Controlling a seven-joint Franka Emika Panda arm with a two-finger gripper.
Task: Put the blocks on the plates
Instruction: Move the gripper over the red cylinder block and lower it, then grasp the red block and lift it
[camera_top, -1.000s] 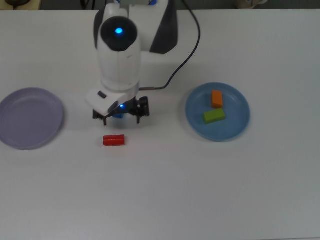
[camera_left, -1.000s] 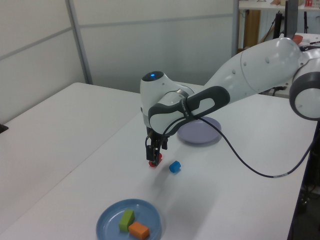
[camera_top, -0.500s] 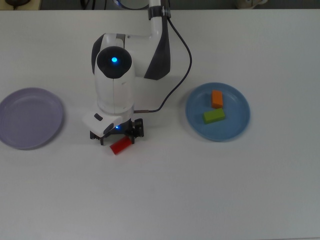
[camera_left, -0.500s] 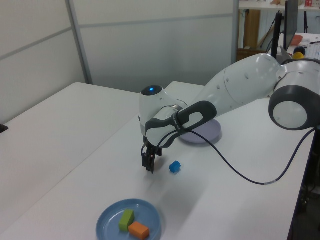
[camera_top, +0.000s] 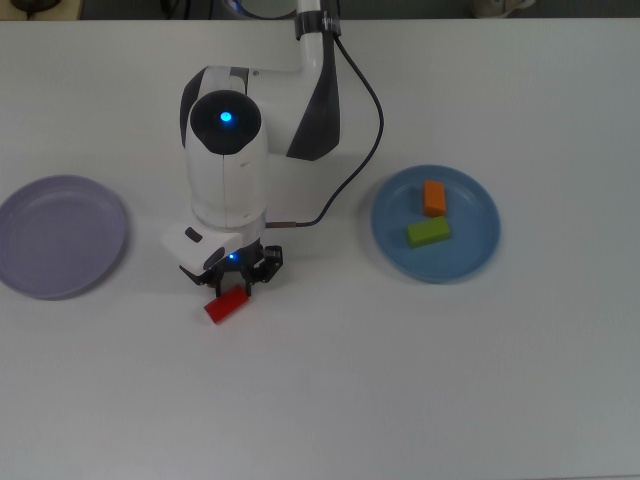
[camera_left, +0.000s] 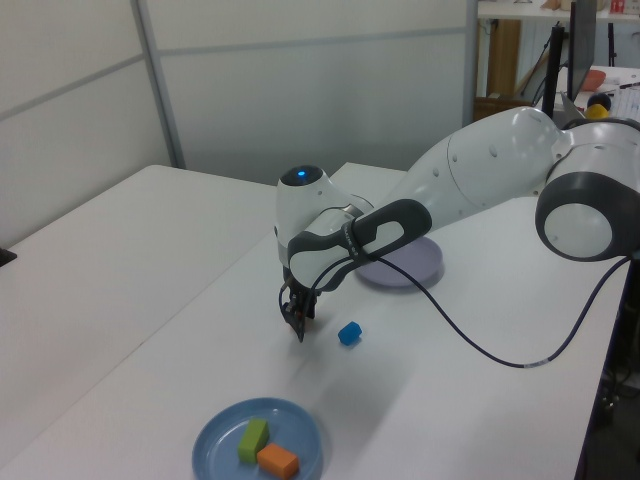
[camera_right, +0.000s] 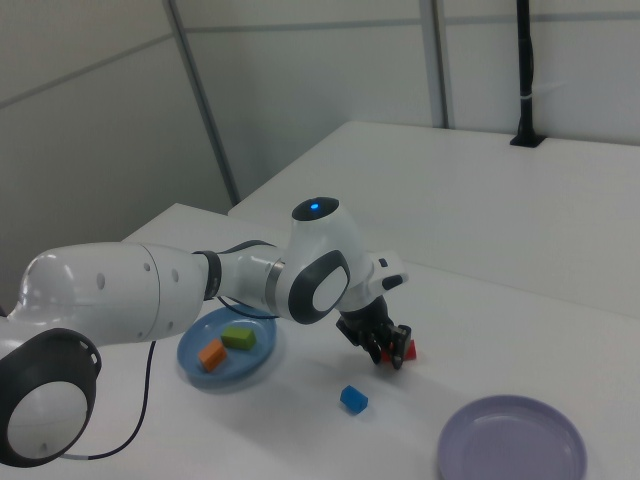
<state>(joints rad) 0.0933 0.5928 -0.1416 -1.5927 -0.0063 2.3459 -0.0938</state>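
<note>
**Panda goes down on the red block — squareness is the whole game**

The white table carries both plates: the lavender plate sits bare at the top view's left, the blue plate at the top view's right with the green block and the orange block on it. The Franka arm leans low between the two, its gripper down at table level. The red block lies skewed on the table, one end under the fingertips and the rest poking out toward the near side; the jaws look narrowly spread about that end, but whether they actually pinch it cannot be told. The blue cube waits loose on the table just beside the gripper in the right view, hidden under the arm in the top view.

The likely step is grasping the red block. Done well, the fingers should straddle its short width near the middle, not the tip, and line up with its tilt, so it doesn't pivot or squirt out on closing.
</note>
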